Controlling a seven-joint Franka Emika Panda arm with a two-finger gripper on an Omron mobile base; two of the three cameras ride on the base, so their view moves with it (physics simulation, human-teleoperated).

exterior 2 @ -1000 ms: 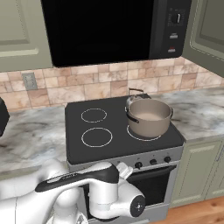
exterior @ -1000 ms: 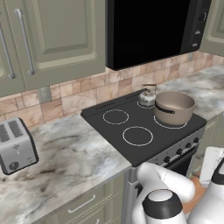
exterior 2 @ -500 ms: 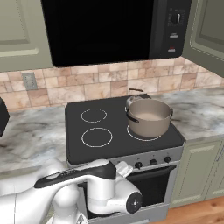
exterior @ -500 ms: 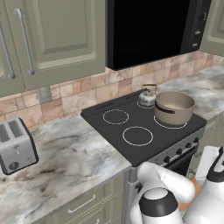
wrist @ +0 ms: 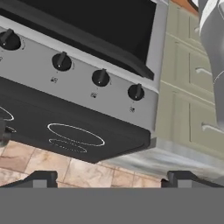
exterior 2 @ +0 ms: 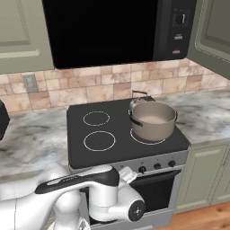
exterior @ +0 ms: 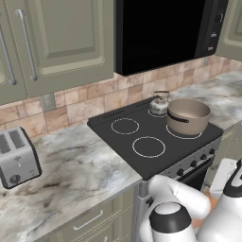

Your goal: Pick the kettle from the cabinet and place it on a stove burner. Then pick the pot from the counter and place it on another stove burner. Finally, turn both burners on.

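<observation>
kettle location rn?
The kettle sits on the cooktop's back burner, right side in both base views, directly behind the pot and near the tile backsplash.

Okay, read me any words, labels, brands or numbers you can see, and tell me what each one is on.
No text can be read anywhere.
Microwave: small marks on its control panel, too blurred to read.
Stove front panel: tiny marks beside each knob, too small to read.
Toaster: nothing legible.

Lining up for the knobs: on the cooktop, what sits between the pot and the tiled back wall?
The kettle stands there, right behind the pot on the rear burner, partly hidden by it. Both base views show this.
</observation>
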